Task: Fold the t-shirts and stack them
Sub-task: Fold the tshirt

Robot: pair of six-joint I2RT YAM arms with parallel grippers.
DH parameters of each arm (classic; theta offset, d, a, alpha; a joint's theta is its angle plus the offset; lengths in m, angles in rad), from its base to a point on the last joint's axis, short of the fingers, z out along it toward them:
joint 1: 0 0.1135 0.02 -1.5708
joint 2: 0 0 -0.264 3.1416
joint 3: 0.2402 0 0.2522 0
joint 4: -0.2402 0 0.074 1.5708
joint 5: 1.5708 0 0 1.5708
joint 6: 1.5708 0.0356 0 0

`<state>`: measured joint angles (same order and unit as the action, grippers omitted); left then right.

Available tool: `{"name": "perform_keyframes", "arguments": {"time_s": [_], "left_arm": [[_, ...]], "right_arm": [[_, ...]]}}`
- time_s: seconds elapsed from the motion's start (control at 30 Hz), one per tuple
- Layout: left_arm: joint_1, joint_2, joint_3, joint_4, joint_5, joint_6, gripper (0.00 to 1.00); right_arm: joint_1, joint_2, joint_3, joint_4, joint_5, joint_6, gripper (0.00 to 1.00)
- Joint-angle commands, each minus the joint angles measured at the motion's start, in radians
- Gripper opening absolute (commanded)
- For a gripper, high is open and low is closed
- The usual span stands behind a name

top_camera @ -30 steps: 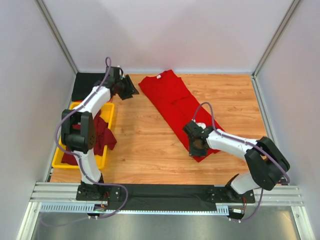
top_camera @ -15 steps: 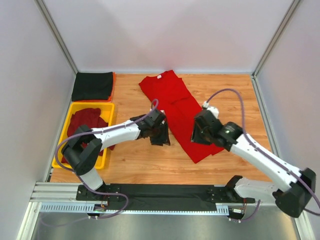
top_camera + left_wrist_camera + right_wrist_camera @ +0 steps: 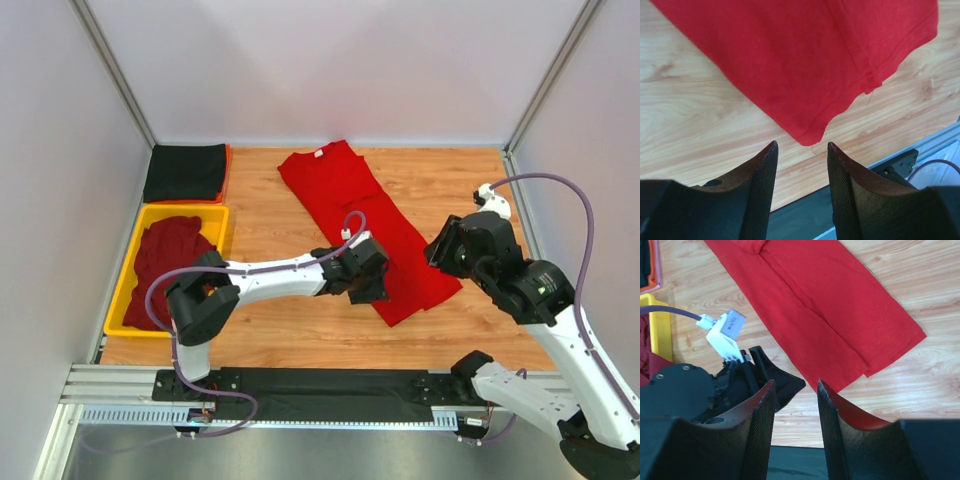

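My left arm (image 3: 280,270) and right arm (image 3: 585,350) are the same make: white shells on the links, black housings at the joints. A grey-purple cable (image 3: 585,225) loops along each one and ends in a white plug (image 3: 726,332) near the wrist. The left gripper (image 3: 800,145) and right gripper (image 3: 795,382) are black, their fingers (image 3: 762,185) curved to a tip, with finely ribbed inner faces. Two small screws (image 3: 686,368) show on one round black housing.

A red t-shirt (image 3: 360,225) is lying on the table (image 3: 270,325)
Sides folded in, it is stretching diagonally as a long strip, collar at the far end; a maroon t-shirt (image 3: 170,262) is lying crumpled in the yellow tray (image 3: 185,208), a black t-shirt (image 3: 185,172) sitting folded just beyond.
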<state>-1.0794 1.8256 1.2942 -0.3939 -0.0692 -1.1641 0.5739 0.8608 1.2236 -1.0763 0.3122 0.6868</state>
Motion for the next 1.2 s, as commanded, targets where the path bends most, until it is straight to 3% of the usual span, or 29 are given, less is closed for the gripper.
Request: {"name": "perform_keyframes", "arguments": {"time_s": [0.0,0.33,0.67,0.9,1.03,1.17], "left_arm": [[-0.025,0.058,0.063,0.003,-0.006,-0.062,0.52],[-0.068,0.187,0.136,-0.017,0.017,-0.089,0.49],[-0.094,0.218,0.137,-0.051,0.008,-0.086,0.45],[-0.097,0.189,0.119,-0.08,-0.001,-0.059,0.09],[-0.097,0.158,0.059,-0.056,-0.004,-0.063,0.0],[-0.097,0.123,0.011,-0.057,-0.007,-0.055,0.0]], "right_arm": [[-0.009,-0.016,-0.015,-0.019,-0.005,-0.042,0.41],[-0.054,-0.08,-0.068,-0.013,-0.024,-0.07,0.41],[-0.065,-0.088,-0.085,-0.01,-0.03,-0.076,0.41],[-0.074,-0.085,-0.114,-0.002,-0.025,-0.076,0.41],[-0.08,-0.085,-0.141,0.01,-0.038,-0.075,0.41],[-0.085,-0.085,-0.156,0.018,-0.051,-0.075,0.41]]}}
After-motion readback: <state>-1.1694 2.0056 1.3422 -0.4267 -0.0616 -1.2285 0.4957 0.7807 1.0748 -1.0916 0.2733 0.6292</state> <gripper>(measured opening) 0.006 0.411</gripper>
